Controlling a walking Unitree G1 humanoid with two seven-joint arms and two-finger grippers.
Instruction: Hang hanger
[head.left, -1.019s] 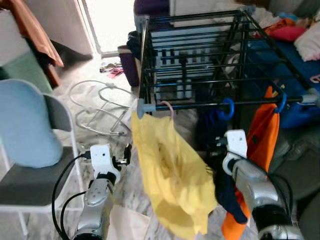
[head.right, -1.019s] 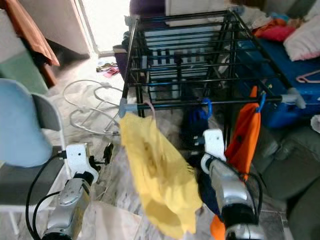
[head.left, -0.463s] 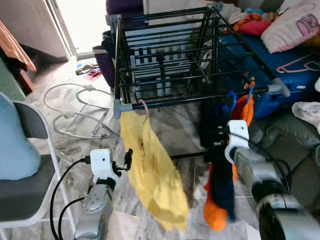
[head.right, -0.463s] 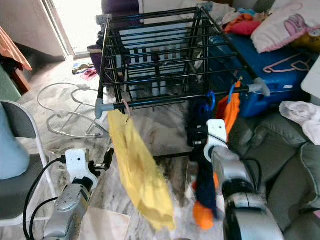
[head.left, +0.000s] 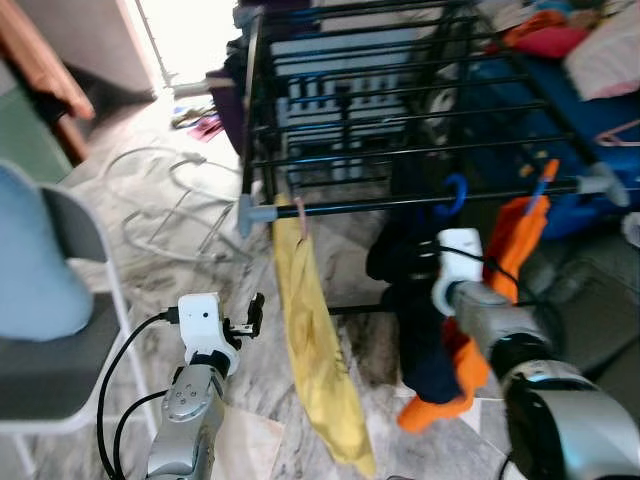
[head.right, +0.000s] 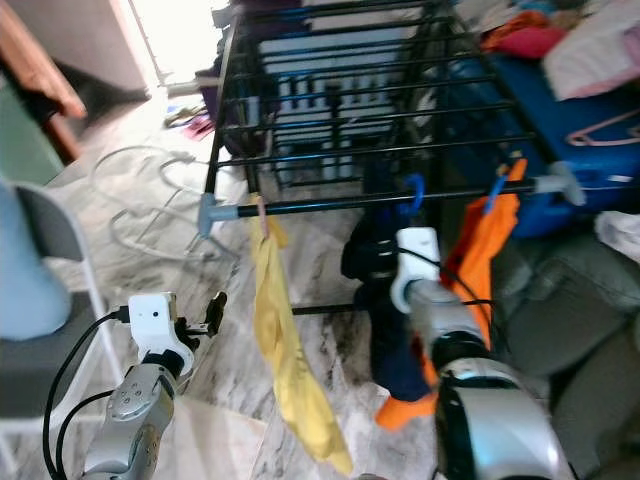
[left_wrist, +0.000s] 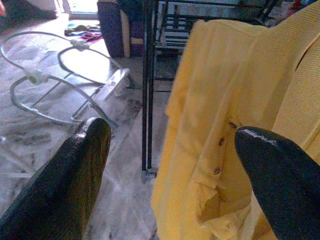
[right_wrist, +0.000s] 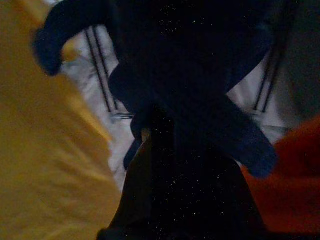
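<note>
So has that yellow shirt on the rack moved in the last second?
Yes. The yellow shirt billowed out toward the dark blue garment; now it hangs narrow and straight under the front rail, hook unmoved.

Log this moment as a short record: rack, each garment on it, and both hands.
rack: black drying rack, front rail carrying three hangers
yellow shirt: hangs by a pink hook near the rail's left end
navy garment: hangs from a blue hook mid-rail
orange garment: hangs to the right of the navy one
left hand: open, low, beside the yellow shirt, holding nothing
right hand: raised against the navy garment; grip cannot be told
floor: marble tile
</note>
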